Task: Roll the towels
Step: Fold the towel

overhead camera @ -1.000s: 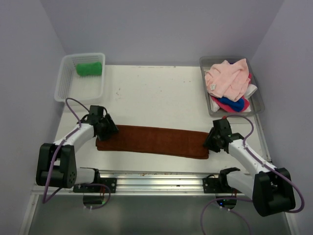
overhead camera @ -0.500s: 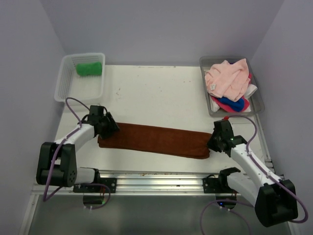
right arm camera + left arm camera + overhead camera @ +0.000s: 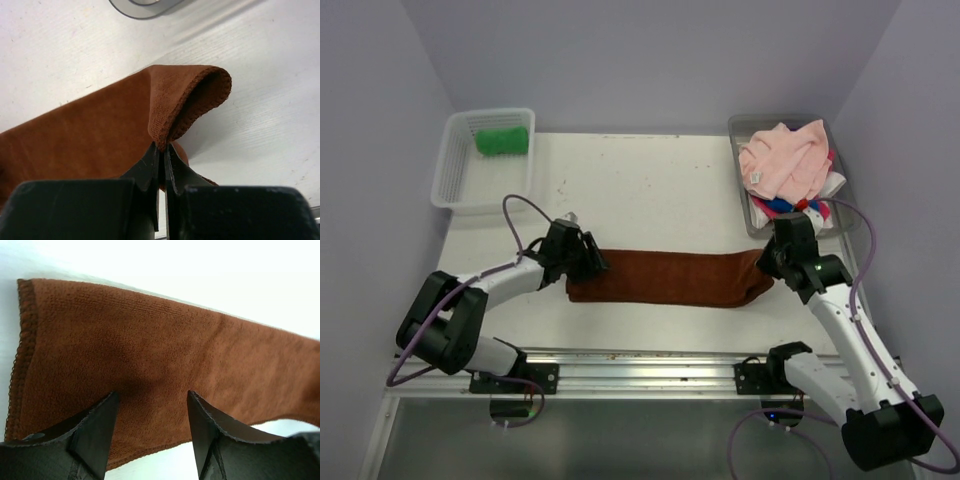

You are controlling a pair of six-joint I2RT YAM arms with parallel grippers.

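Observation:
A rust brown towel (image 3: 670,278) lies folded into a long strip across the near middle of the table. My left gripper (image 3: 588,262) is open over its left end. In the left wrist view its fingertips (image 3: 112,400) stand apart on the brown towel (image 3: 150,340). My right gripper (image 3: 770,265) is shut on the right end. In the right wrist view (image 3: 162,148) it pinches a raised fold of the towel (image 3: 90,135) well above the table. A green towel (image 3: 502,140) lies in the basket. Pink (image 3: 785,160), blue (image 3: 790,212) and white (image 3: 835,186) towels are piled in the tray.
The white mesh basket (image 3: 485,182) stands at the far left. The clear grey tray (image 3: 733,127) stands at the far right, close behind my right gripper; its corner shows in the right wrist view (image 3: 145,6). A metal rail (image 3: 640,357) runs along the near edge.
The brown towel has slid to the right and a little away from the near edge. Both grippers moved right with it, and the right one rose towards the tray.

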